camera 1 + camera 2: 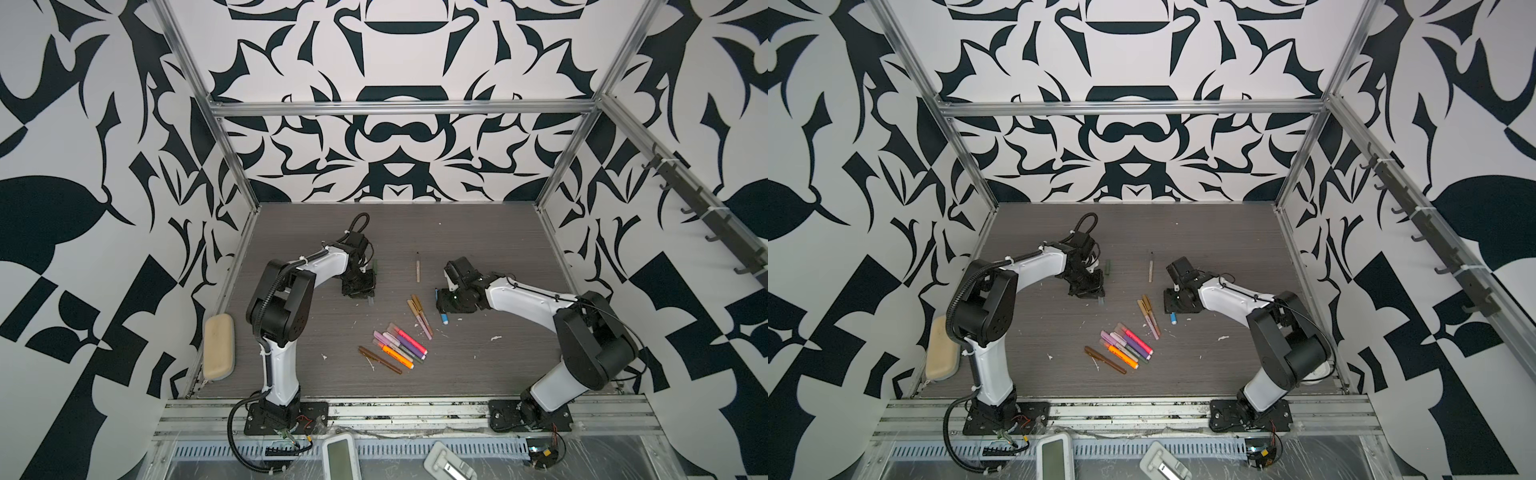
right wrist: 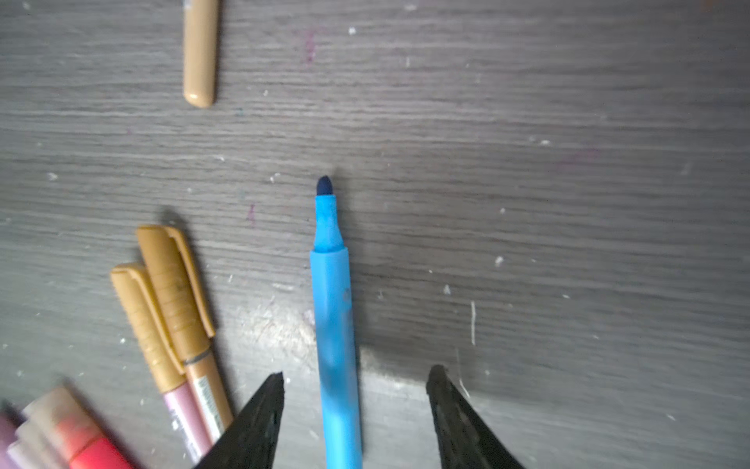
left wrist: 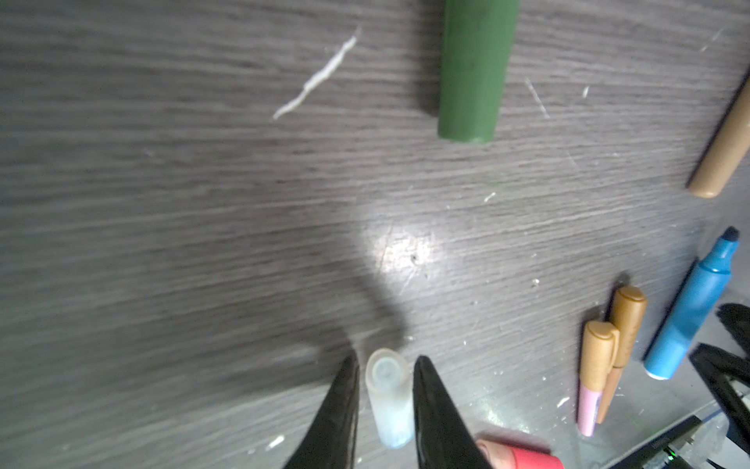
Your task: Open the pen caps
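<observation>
Right wrist view gives you the best look. The right gripper point(image 2: 357, 373) has its two fingers spread wide. The blue pen point(image 2: 335, 316) lies flat on the table point(image 2: 568, 203) between them and touches neither one. Its cap is off, and its dark tip points straight ahead, away from the gripper.

Left wrist view shows the left gripper point(image 3: 386, 358) with its fingers only a little apart. The clear cap point(image 3: 387, 400) lies on the table between them with a thin gap on each side, so I think it lies free and is not pinched. A green cap point(image 3: 473, 69) lies well ahead of those fingers.

So the blue pen looks done, and many more wait. I think the gold-capped pens point(image 2: 178, 284) come next. They lie just beside the right gripper, on the side toward the left arm. Your right arm is much nearer to them than your left arm. Their long way runs almost like the blue pen's, only tipped a bit. The caps sit at the far end, ahead of the fingertips. The two pens touch each other, so you may need to slide sideways and turn a little to catch just one.

A bunch of capped pens point(image 1: 399, 347) lies farther back, toward the arm bases.
</observation>
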You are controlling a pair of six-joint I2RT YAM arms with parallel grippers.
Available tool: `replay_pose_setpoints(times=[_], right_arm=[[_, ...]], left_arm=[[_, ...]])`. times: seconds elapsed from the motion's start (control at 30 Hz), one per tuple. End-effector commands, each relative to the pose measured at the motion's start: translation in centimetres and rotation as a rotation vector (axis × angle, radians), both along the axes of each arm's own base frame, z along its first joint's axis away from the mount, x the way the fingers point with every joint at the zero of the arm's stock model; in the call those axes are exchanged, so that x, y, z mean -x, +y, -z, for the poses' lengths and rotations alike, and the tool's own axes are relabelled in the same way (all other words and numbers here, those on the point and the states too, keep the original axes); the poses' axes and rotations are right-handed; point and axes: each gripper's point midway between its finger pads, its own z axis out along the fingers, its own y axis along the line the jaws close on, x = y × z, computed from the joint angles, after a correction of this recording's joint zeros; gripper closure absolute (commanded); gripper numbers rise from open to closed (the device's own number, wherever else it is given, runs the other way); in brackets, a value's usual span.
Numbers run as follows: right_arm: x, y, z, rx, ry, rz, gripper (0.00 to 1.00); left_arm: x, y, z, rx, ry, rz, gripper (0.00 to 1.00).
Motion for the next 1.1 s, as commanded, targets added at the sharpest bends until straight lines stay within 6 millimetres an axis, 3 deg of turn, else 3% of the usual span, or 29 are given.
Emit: replay_pose_setpoints(times=[0.0,0.2,0.37,0.5,0.7,1.07], right_arm=[[-0.1,0.2,-2.7,0.019,-0.063,-0.031,0.40],[1.8,3.2,-4.5,-0.011,-0.097,-0.150,0.46],[3.1,5.4,-3.9,-0.016,-0.066,-0.225,0.61],[3.4,6.0,-2.4,0.006,-0.020,-0.233,0.70],[3.5,6.3,-0.7,0.040,0.027,-0.227,0.70],[3.5,5.9,1.1,0.101,0.065,-0.204,0.71]], left_arm=[[1.0,1.0,1.4,-0.061,0.050,-0.003,0.73],[0.6,0.9,0.1,-0.053,0.022,-0.011,0.69],[0.1,0.8,-2.5,-0.035,-0.030,-0.012,0.66],[-0.1,0.5,-4.9,-0.001,-0.079,-0.015,0.66],[0.1,0.6,-7.5,0.024,-0.129,-0.011,0.66],[0.5,-0.6,-9.3,0.125,-0.171,-0.002,0.65]])
